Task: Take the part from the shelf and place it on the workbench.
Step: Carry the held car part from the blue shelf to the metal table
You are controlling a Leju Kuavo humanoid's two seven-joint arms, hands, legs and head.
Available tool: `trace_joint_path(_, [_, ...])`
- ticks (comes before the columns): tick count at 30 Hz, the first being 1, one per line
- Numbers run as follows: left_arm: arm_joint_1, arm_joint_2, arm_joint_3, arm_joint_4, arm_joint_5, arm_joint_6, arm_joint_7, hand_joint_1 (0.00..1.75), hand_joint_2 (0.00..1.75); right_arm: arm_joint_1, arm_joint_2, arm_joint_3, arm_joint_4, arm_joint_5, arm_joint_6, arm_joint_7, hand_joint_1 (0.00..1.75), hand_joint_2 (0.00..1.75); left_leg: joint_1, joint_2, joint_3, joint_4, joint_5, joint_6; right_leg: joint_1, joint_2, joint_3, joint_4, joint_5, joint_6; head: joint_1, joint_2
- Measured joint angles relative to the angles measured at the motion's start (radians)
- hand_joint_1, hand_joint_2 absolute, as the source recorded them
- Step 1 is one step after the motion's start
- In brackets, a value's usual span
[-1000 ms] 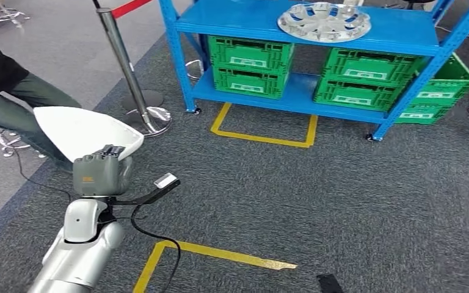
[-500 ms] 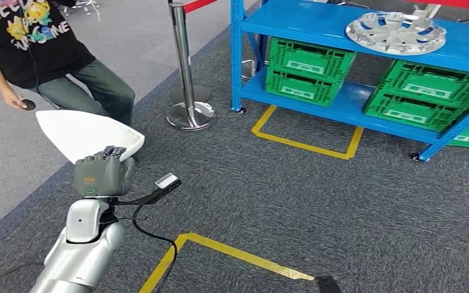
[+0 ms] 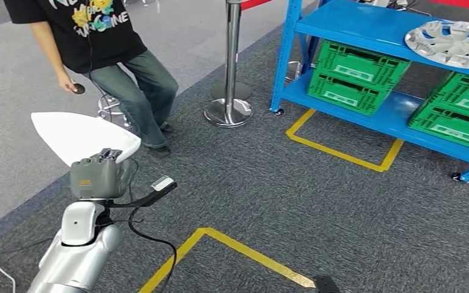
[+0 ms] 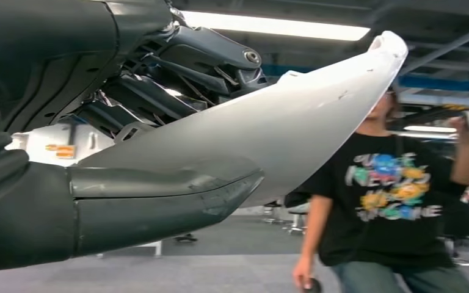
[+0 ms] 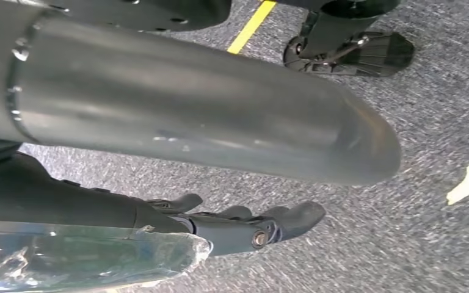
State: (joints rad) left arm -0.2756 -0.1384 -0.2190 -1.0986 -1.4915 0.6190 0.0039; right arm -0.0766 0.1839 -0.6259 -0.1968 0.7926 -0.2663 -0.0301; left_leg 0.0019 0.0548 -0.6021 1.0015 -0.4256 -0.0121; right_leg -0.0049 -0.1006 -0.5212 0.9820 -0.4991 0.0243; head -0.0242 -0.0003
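Note:
My left hand (image 3: 98, 176) holds a white, curved, pointed part (image 3: 76, 134) out in front of me at the lower left of the head view. Close up, the part (image 4: 299, 122) lies between the thick grey thumb (image 4: 159, 204) and the darker fingers (image 4: 183, 67) of that hand. My right hand (image 5: 238, 226) hangs over the grey carpet with its fingers stretched out and nothing in them. The blue shelf (image 3: 354, 27) stands at the upper right of the head view.
A silver wheel cover (image 3: 452, 43) lies on the shelf above green crates (image 3: 360, 73). A chrome stanchion (image 3: 231, 73) stands left of the shelf. A person (image 3: 98, 43) in a black T-shirt is close ahead on the left. Yellow tape lines (image 3: 244, 253) mark the carpet.
The whole view has swung left: shelf and stanchion slid to the right of the picture and the person came fully into sight. My left hand keeps its hold on the white part.

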Motion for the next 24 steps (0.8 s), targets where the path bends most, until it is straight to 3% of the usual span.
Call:
trace_joint_path(2, [0.002, 0.002, 0.001, 0.000, 0.000, -0.003, 0.002, 1.75, 1.75, -0.002, 0.000, 0.000, 0.000, 0.002, 0.000, 0.000, 0.00, 0.00, -0.001, -0.022, -0.003, -0.003, 0.002, 0.017, -0.002, -0.015, 0.003, -0.002, -0.005, 0.011, 0.001, 0.000])
trace_joint_path(4, [0.001, 0.005, 0.003, 0.000, -0.001, -0.003, 0.003, 1.75, 1.75, -0.005, 0.000, 0.000, 0.000, 0.004, 0.000, 0.000, 0.00, 0.00, 0.002, -0.041, -0.001, -0.008, 0.005, 0.030, -0.006, 0.014, -0.011, 0.029, -0.032, 0.021, 0.005, 0.000])
trace_joint_path(6, [0.000, 0.005, 0.004, 0.000, -0.001, -0.003, 0.004, 1.75, 1.75, -0.005, 0.001, 0.000, 0.000, 0.007, 0.000, 0.000, 0.00, 0.00, 0.004, -0.060, 0.000, -0.011, 0.006, 0.038, -0.008, 0.070, -0.067, 0.149, -0.094, 0.023, 0.011, 0.000])
trace_joint_path(7, [0.001, 0.004, 0.004, 0.000, -0.001, -0.003, 0.004, 1.75, 1.75, -0.004, 0.001, 0.000, 0.000, 0.007, 0.000, 0.000, 0.00, 0.00, 0.003, -0.072, 0.000, -0.011, 0.006, 0.041, -0.008, 0.087, -0.106, 0.226, -0.123, 0.022, 0.012, 0.000])
trace_joint_path(8, [0.002, 0.005, 0.004, 0.000, -0.001, -0.003, 0.004, 1.75, 1.75, -0.001, 0.000, 0.000, 0.000, 0.008, 0.000, 0.000, 0.00, 0.00, 0.001, -0.085, 0.000, -0.011, 0.006, 0.042, -0.007, 0.095, -0.140, 0.285, -0.138, 0.021, 0.013, 0.000])
trace_joint_path(9, [0.004, 0.005, 0.004, 0.001, -0.002, -0.003, 0.005, 1.75, 1.75, 0.001, 0.000, 0.000, 0.000, 0.009, 0.000, 0.001, 0.00, 0.00, 0.000, -0.099, 0.000, -0.010, 0.005, 0.043, -0.006, 0.098, -0.159, 0.309, -0.132, 0.020, 0.014, 0.000])
trace_joint_path(10, [0.005, 0.005, 0.004, 0.001, -0.002, -0.003, 0.005, 1.75, 1.75, 0.002, 0.000, 0.000, 0.000, 0.010, 0.000, 0.001, 0.00, 0.00, -0.001, -0.113, 0.001, -0.010, 0.005, 0.043, -0.006, 0.100, -0.159, 0.291, -0.106, 0.017, 0.014, 0.000])
trace_joint_path(11, [0.005, 0.005, 0.004, 0.001, -0.002, -0.003, 0.005, 1.75, 1.75, 0.003, 0.001, 0.000, 0.000, 0.011, 0.000, 0.001, 0.00, 0.00, -0.001, -0.127, 0.003, -0.010, 0.005, 0.042, -0.007, 0.107, -0.140, 0.235, -0.065, 0.014, 0.014, 0.000])
trace_joint_path(13, [0.004, 0.005, 0.005, 0.001, -0.002, -0.003, 0.005, 1.75, 1.75, 0.003, 0.001, 0.000, 0.000, 0.012, 0.001, 0.001, 0.00, 0.00, -0.002, -0.154, 0.004, -0.007, 0.003, 0.038, -0.011, 0.151, -0.081, 0.092, 0.005, 0.007, 0.014, 0.000])
trace_joint_path(15, [0.004, 0.005, 0.006, 0.001, -0.001, -0.003, 0.006, 1.75, 1.75, 0.002, 0.000, 0.000, 0.000, 0.013, 0.001, 0.001, 0.00, 0.00, -0.001, -0.177, -0.003, -0.005, 0.005, 0.027, -0.013, 0.181, -0.048, 0.022, 0.023, 0.003, 0.013, 0.000])
trace_joint_path(17, [0.006, 0.007, 0.007, 0.001, -0.001, -0.003, 0.007, 1.75, 1.75, 0.000, 0.001, 0.000, 0.000, 0.014, 0.002, 0.001, 0.00, 0.00, 0.002, -0.195, -0.011, -0.004, 0.009, 0.014, -0.012, 0.166, -0.042, 0.018, 0.022, -0.001, 0.013, 0.000])
trace_joint_path(19, [0.007, 0.009, 0.009, 0.001, -0.001, -0.002, 0.009, 1.75, 1.75, -0.001, 0.001, 0.000, 0.000, 0.015, 0.003, 0.002, 0.00, 0.00, 0.000, -0.158, -0.024, 0.021, -0.009, 0.003, -0.013, 0.144, -0.036, 0.012, 0.024, -0.012, 0.009, 0.000])
trace_joint_path(21, [0.005, 0.010, 0.010, 0.001, -0.001, -0.002, 0.011, 1.75, 1.75, 0.000, 0.001, 0.000, 0.000, 0.016, 0.004, 0.002, 0.00, 0.00, -0.002, -0.092, -0.071, 0.119, -0.062, -0.008, -0.012, 0.117, -0.031, 0.009, 0.023, -0.022, 0.003, 0.000])
trace_joint_path(23, [0.006, 0.010, 0.010, 0.001, -0.001, -0.002, 0.012, 1.75, 1.75, 0.003, 0.002, 0.000, 0.000, 0.016, 0.005, 0.002, 0.00, 0.00, 0.003, -0.068, -0.136, 0.248, -0.113, -0.015, -0.009, 0.088, -0.028, 0.009, 0.019, -0.027, 0.001, 0.000])
trace_joint_path(24, [0.008, 0.011, 0.010, 0.001, -0.001, -0.002, 0.012, 1.75, 1.75, 0.004, 0.002, 0.000, 0.000, 0.016, 0.005, 0.002, 0.00, 0.00, 0.004, -0.065, -0.153, 0.279, -0.116, -0.016, -0.008, 0.074, -0.027, 0.009, 0.017, -0.027, 0.001, 0.000])
